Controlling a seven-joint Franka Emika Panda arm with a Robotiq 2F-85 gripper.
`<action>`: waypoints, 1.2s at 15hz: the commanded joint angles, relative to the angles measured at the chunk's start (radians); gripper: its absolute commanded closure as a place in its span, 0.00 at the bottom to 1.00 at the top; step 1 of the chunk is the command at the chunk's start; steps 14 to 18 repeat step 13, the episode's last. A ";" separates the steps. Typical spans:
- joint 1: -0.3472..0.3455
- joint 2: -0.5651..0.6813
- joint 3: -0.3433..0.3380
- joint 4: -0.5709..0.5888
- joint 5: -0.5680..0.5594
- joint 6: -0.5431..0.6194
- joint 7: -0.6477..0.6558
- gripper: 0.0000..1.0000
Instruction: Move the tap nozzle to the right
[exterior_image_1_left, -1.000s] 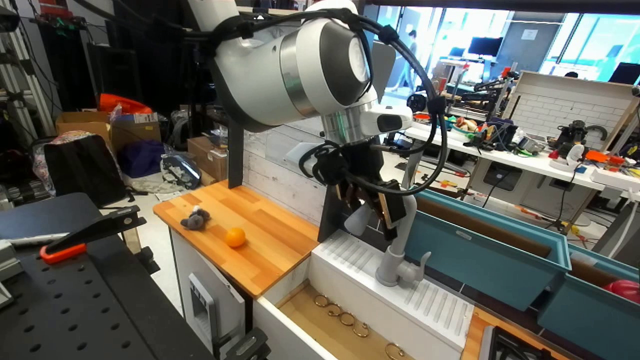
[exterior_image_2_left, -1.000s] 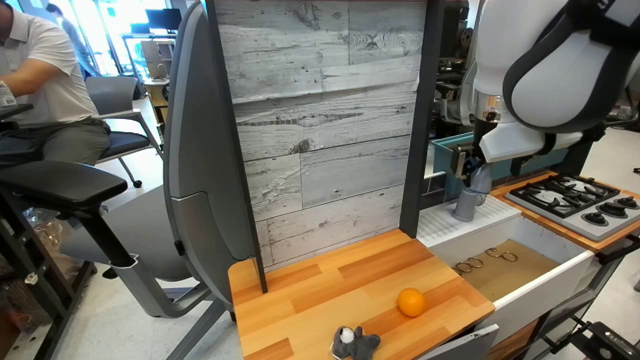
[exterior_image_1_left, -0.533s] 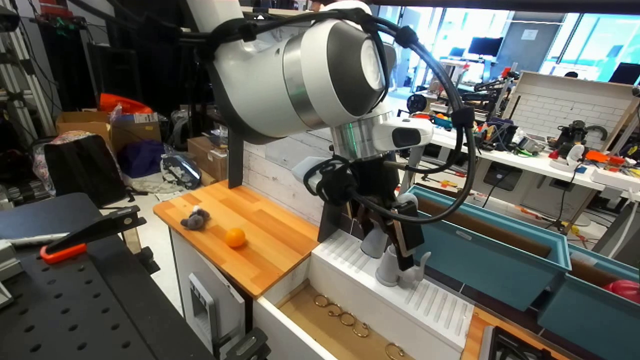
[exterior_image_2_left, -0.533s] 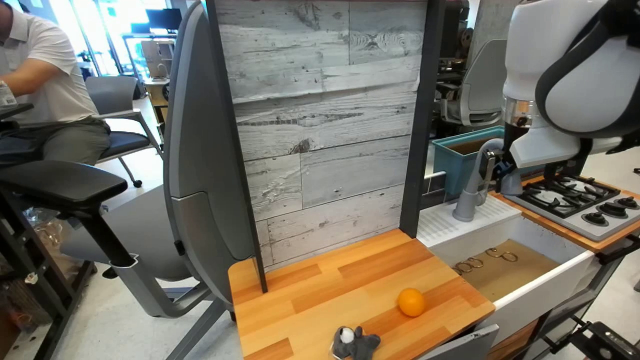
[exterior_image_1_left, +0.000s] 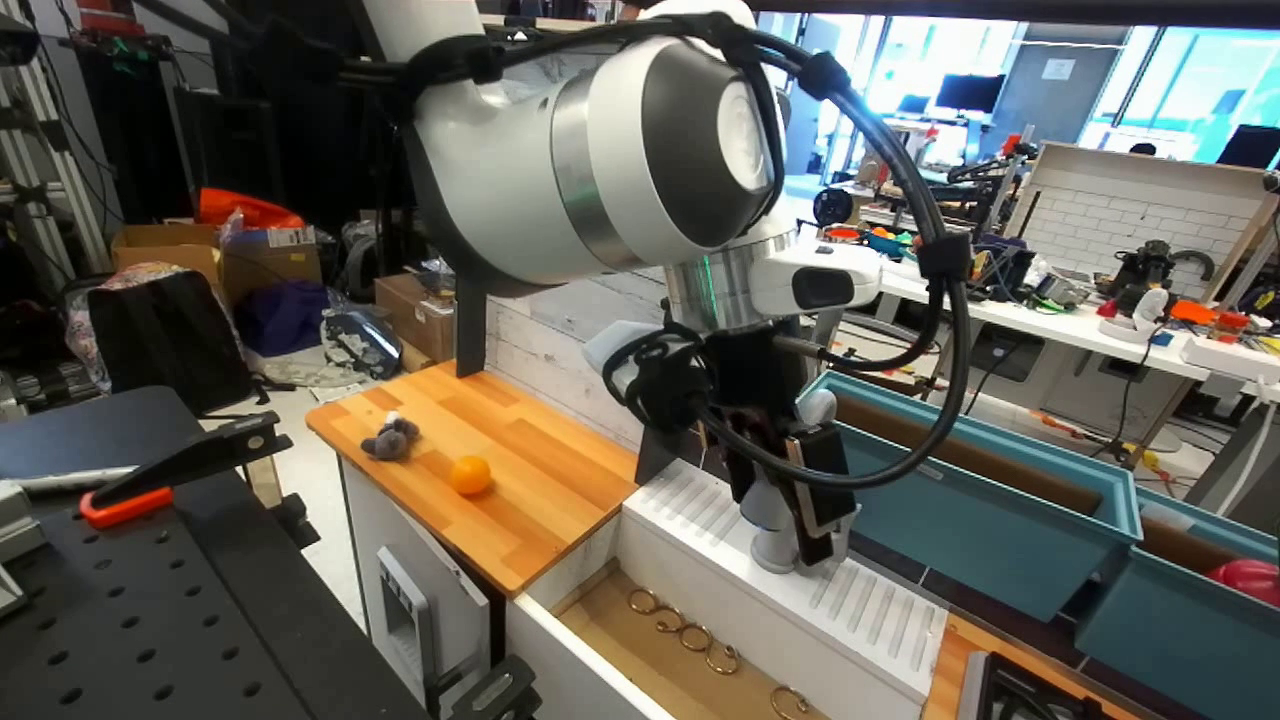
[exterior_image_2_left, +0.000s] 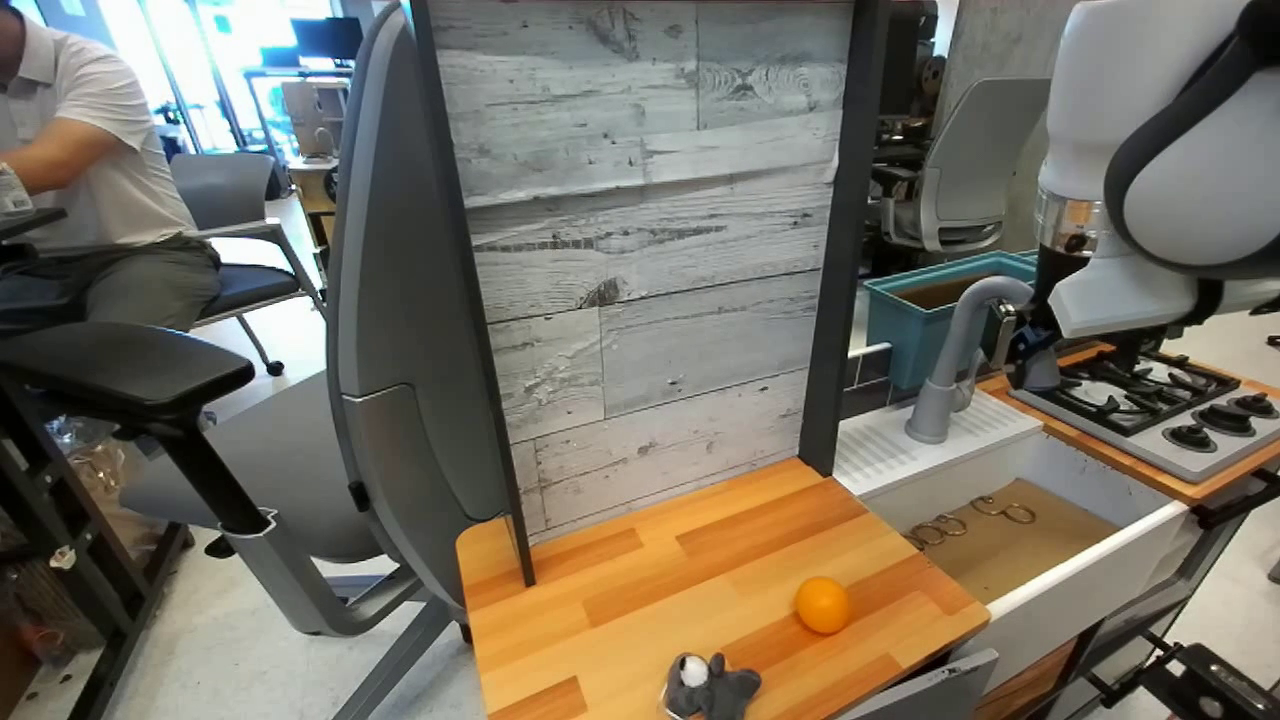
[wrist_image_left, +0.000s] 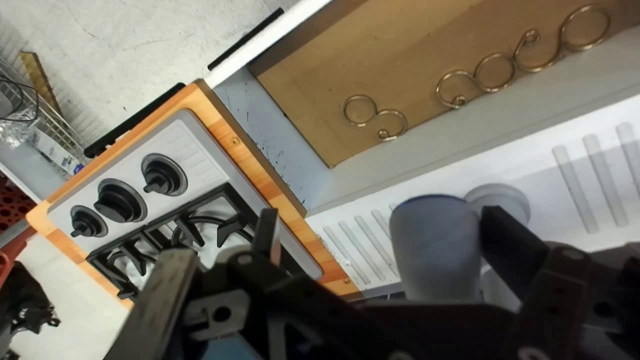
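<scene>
tap nozzle (exterior_image_2_left: 956, 345): one, grey; its base (exterior_image_2_left: 928, 420) stands on the white ridged ledge (exterior_image_1_left: 690, 505) behind the sink (exterior_image_2_left: 1095, 567), its spout (wrist_image_left: 435, 245) arching toward the stove (wrist_image_left: 197, 160).
claw (wrist_image_left: 380, 220): spread, the end of the spout between its two fingers (wrist_image_left: 268, 225), close beside one; i cannot tell if they touch.
sink: white walls, brown bottom, three gold curly hooks (wrist_image_left: 475, 79) lying in it.
tubs (exterior_image_1_left: 960, 530): two, teal, behind the tap nozzle in an exterior view; brown inside both, a red thing (exterior_image_1_left: 1250, 580) in one.
worktop (exterior_image_2_left: 600, 590): wood; one round orange thing (exterior_image_2_left: 822, 605) and one grey soft toy (exterior_image_2_left: 715, 690), apart from each other, in both exterior views.
stove: grey, set in wood, black grates (exterior_image_2_left: 1130, 385), three black knobs (wrist_image_left: 121, 201).
wall panel (exterior_image_2_left: 650, 250): one, pale boards, upright between two dark posts (exterior_image_2_left: 843, 250) at the back of the worktop.
bench (exterior_image_1_left: 120, 610): dark, with rows of holes.
room: bright windows (exterior_image_1_left: 1190, 70); three grey chairs (exterior_image_2_left: 410, 450) and one seated person (exterior_image_2_left: 95, 170) in a white shirt in an exterior view; one backpack (exterior_image_1_left: 165, 345) beside cardboard boxes (exterior_image_1_left: 270, 272) in an exterior view.
</scene>
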 joint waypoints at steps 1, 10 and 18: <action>-0.036 -0.186 0.084 -0.133 0.008 -0.141 -0.157 0.00; -0.115 -0.506 0.324 -0.226 -0.038 -0.700 -0.398 0.00; -0.150 -0.491 0.366 -0.217 -0.041 -0.677 -0.356 0.00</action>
